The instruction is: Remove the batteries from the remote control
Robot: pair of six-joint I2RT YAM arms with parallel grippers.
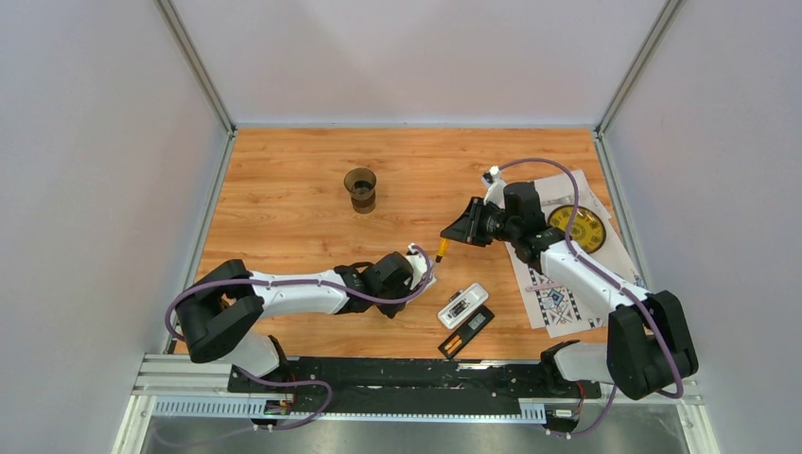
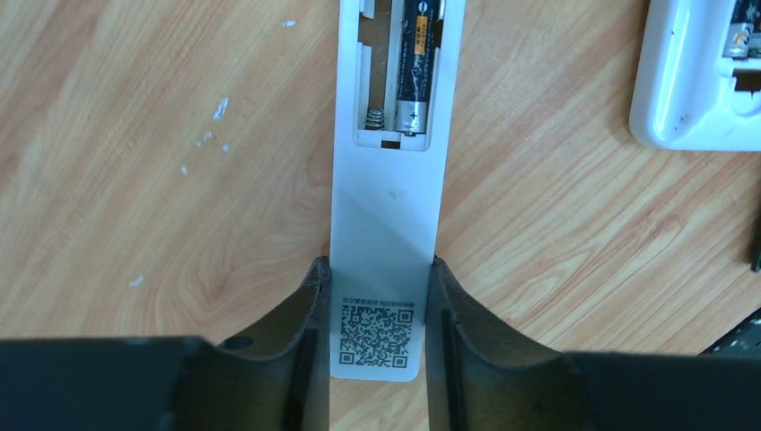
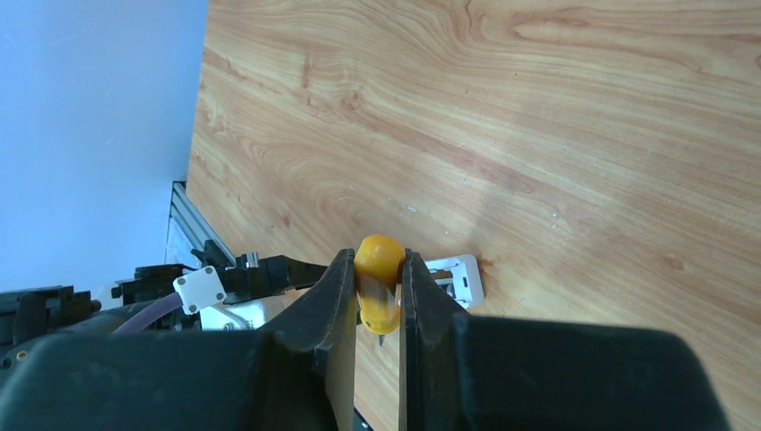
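Observation:
My left gripper is shut on the lower end of a slim white remote lying on the wood; in the top view the gripper hides most of it. The remote's compartment is open, with one dark grey battery in the right slot. The left slot shows a bare spring. My right gripper is shut on a yellow-orange screwdriver handle, tip down, just above the remote's far end. In the top view the right gripper holds the screwdriver beside the left gripper.
A second white remote with batteries in it lies near the front, a black remote next to it. A brown cup stands mid-table. A printed sheet with a yellow disc lies right.

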